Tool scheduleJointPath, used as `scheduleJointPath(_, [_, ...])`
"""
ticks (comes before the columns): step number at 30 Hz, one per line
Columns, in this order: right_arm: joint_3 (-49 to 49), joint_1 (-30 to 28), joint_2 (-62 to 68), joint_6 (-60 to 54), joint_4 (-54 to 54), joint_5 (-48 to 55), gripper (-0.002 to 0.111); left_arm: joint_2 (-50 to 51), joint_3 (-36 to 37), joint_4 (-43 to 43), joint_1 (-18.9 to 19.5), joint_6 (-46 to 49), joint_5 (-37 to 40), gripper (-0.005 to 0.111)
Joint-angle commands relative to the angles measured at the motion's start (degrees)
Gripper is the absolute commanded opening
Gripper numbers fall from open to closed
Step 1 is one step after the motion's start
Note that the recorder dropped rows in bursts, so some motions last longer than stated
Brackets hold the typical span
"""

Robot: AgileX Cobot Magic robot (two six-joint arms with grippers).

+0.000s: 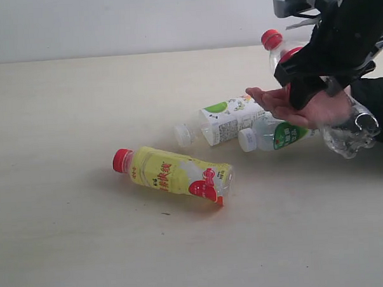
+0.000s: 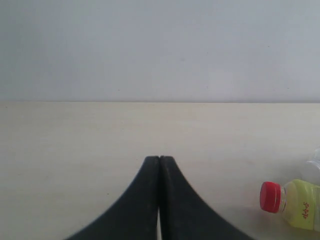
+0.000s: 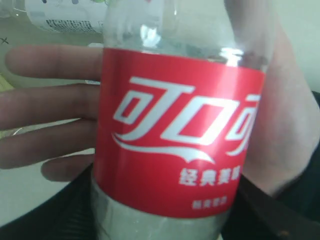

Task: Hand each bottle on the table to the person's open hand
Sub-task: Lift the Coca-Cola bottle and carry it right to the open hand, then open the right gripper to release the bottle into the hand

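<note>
A plain, pale grey-white wall [image 1: 110, 23] fills the back, bare and evenly lit. It meets the table [image 1: 69, 250] in a straight, level line, which the left wrist view also shows. The table is broad and flat, pale beige, with faint wood grain and a few tiny dark specks. The light is soft and diffuse, and shadows on the top are faint and blurred.
</note>
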Motion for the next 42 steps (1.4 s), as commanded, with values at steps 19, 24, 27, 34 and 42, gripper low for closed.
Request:
scheduleJointPath(19, [-0.6, -0.3, 2.7, -1.4, 0.2, -2.3, 0.066, -0.4, 0.2, 0.2, 0.0, 0.1, 0.2, 0.000])
scheduleJointPath(24, [-0.6, -0.3, 2.7, -1.4, 0.2, -2.7, 0.068, -0.4, 0.2, 0.2, 0.0, 0.1, 0.2, 0.000])
scheduleJointPath(27, [-0.6, -0.3, 2.7, -1.4, 0.2, -3.2, 0.069, -0.4, 0.2, 0.2, 0.0, 0.1, 0.2, 0.000])
scheduleJointPath(34, [-0.7, -0.3, 1.2, -1.4, 0.0, -3.5, 0.077, -0.4, 0.2, 0.2, 0.0, 0.1, 0.2, 0.000])
scheduleJointPath(42, [-3.7, -0.3, -3.5, -1.4, 0.3, -2.0, 0.078, -0.4, 0.2, 0.2, 0.0, 0.1, 0.2, 0.000])
